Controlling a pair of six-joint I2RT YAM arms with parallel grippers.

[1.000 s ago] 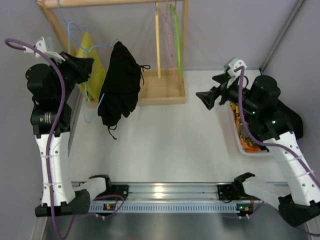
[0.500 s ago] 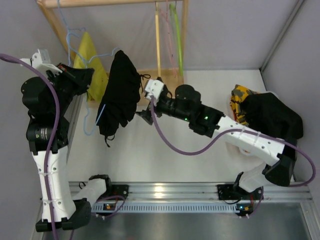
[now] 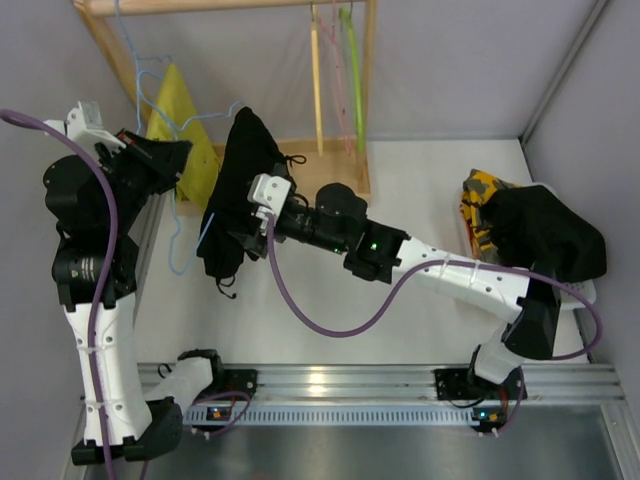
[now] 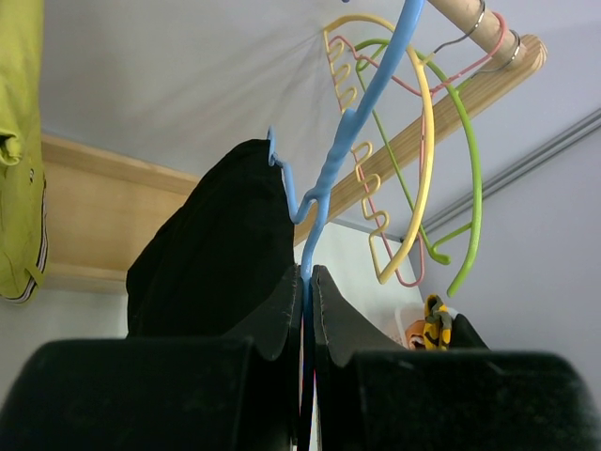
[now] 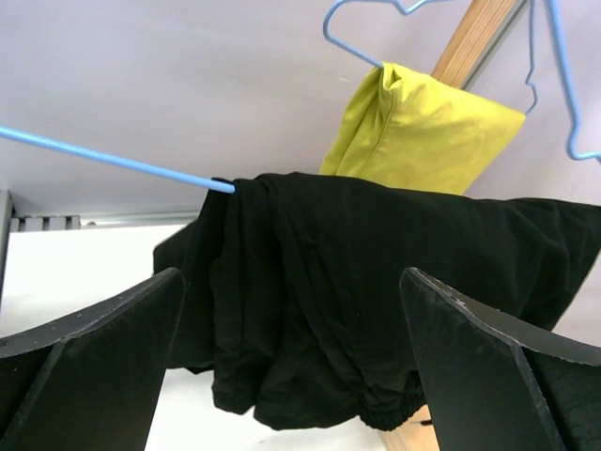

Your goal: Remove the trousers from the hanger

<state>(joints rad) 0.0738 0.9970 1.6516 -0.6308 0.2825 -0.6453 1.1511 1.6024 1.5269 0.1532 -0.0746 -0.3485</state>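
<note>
The black trousers point(image 3: 240, 180) hang folded over the light-blue wire hanger point(image 3: 205, 93), in front of the wooden rack. My left gripper point(image 3: 178, 150) is shut on the hanger's wire, to the left of the trousers. In the left wrist view the blue hanger point(image 4: 352, 141) runs up out of the shut left gripper point(image 4: 307, 272), with the trousers point(image 4: 211, 272) just behind. My right gripper point(image 3: 248, 212) is open at the trousers' right side. In the right wrist view the trousers point(image 5: 376, 301) fill the space beyond the wide-open right gripper point(image 5: 291, 274), and the hanger's bar point(image 5: 113, 160) sticks out to the left.
A yellow-green garment point(image 3: 170, 95) hangs on another blue hanger point(image 3: 140, 70) behind my left gripper. Yellow, pink and green hangers point(image 3: 335, 70) hang from the wooden rail point(image 3: 200, 5) above the rack's base point(image 3: 325, 180). At the right, a white bin point(image 3: 587, 292) holds black cloth point(image 3: 545, 235) and patterned clothes point(image 3: 480, 195).
My right arm has swung from the bin at the right across to the trousers, staying open. My left gripper has kept its grip on the hanger, almost in place.
</note>
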